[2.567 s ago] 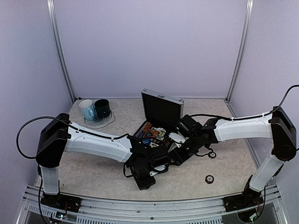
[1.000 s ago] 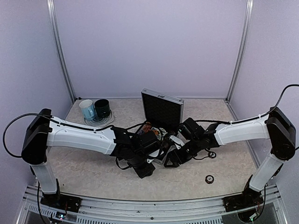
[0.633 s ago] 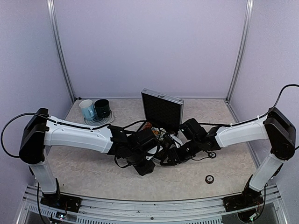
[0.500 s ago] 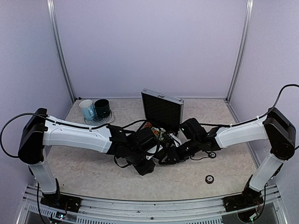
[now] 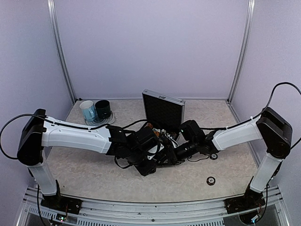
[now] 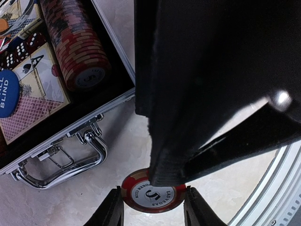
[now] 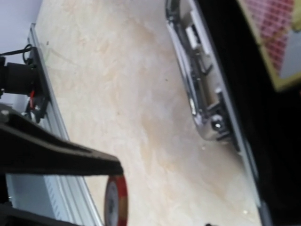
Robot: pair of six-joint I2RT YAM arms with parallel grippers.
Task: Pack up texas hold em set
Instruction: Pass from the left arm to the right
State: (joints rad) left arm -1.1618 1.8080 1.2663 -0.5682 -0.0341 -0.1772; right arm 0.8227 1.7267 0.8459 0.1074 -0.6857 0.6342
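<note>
Jaws of the left gripper (image 6: 152,208) are clamped on a red chip (image 6: 153,192) beside the open case (image 6: 101,112); right gripper (image 5: 170,154) sits over it, its jaws unclear

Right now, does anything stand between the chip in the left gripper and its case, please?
No: a finger of the right gripper sits against the chip on the side away from the case; the handle lies on the other side.

Red chip (image 6: 154,194) — white centre (striped rim)
</note>
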